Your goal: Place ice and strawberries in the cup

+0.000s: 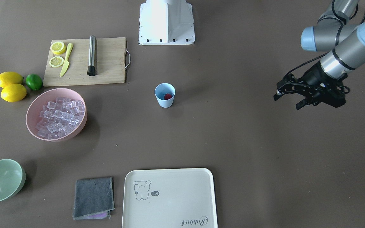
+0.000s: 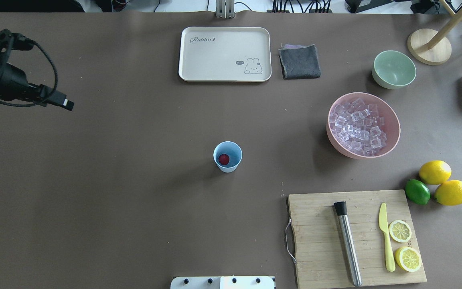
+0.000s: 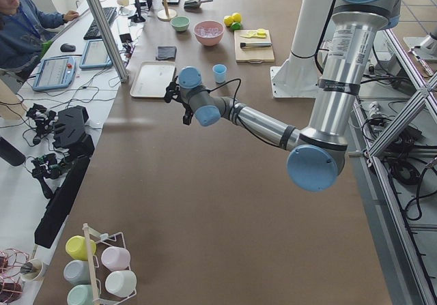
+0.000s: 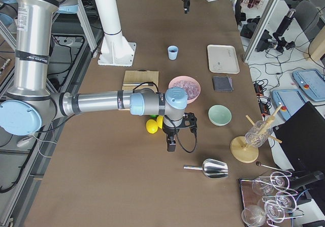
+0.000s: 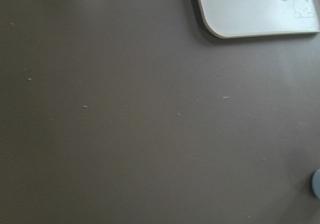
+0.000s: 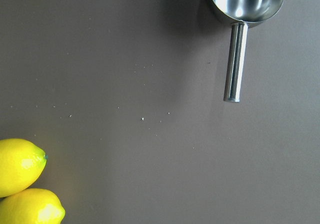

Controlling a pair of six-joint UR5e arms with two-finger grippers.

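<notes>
The pale-blue cup (image 1: 164, 98) stands upright mid-table, also in the overhead view (image 2: 227, 162). One red strawberry (image 1: 168, 96) lies inside it, seen from above too (image 2: 223, 159). No ice shows in the cup. The ice (image 1: 60, 117) is heaped in a pink bowl (image 2: 391, 138). My left gripper (image 1: 287, 102) is open and empty, raised well off to the side of the cup. My right gripper (image 4: 171, 147) shows only in the exterior right view, near the lemons; it is open.
A metal scoop (image 6: 244, 3) lies on the table past the lemons (image 6: 20, 166). A cutting board (image 2: 355, 237) holds a muddler, a knife and lemon halves. A cream tray (image 2: 225, 54), grey cloth (image 2: 299, 61) and mint-green bowl (image 2: 394, 69) sit at the far edge.
</notes>
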